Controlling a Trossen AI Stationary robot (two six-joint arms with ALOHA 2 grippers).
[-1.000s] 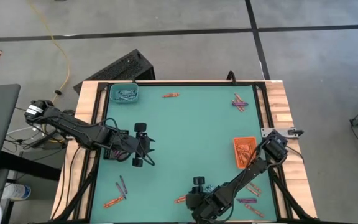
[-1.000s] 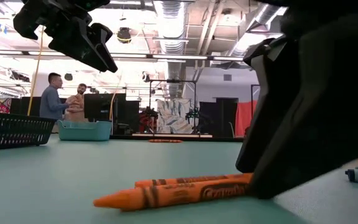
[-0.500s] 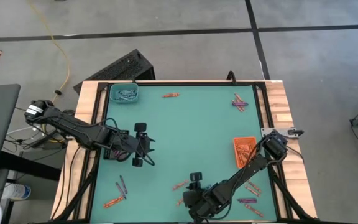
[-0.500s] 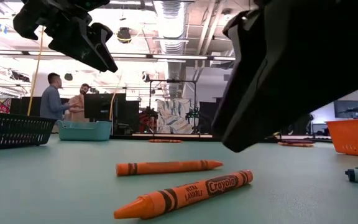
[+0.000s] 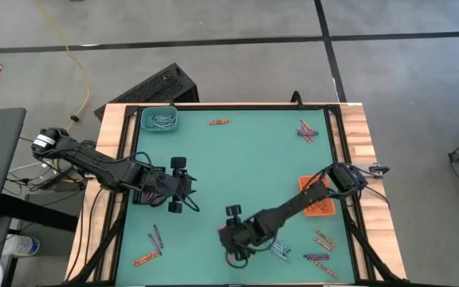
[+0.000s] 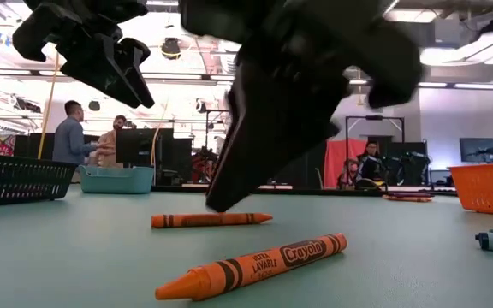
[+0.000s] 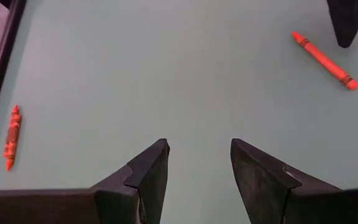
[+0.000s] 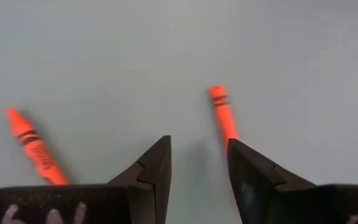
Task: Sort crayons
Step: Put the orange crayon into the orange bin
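Observation:
Two orange crayons lie flat on the green table, one beside one finger of my right gripper and one off to the other side. The low view shows both, the farther and the nearer. My right gripper hangs open just above them near the table's middle front and touches nothing. My left gripper hangs open over bare table left of centre, well above the surface. More crayons lie scattered, one at the far edge.
A teal tray stands at the far left corner. An orange tray at the right is partly under my right arm. Crayon groups lie far right, near left and near right. People stand in the room beyond the table.
My right gripper has swung from the near edge toward the table's left and away from the near edge, rising a little and rolling. The two orange crayons that lay side by side against it now lie apart, the nearer one turned at an angle. My left gripper has kept still.

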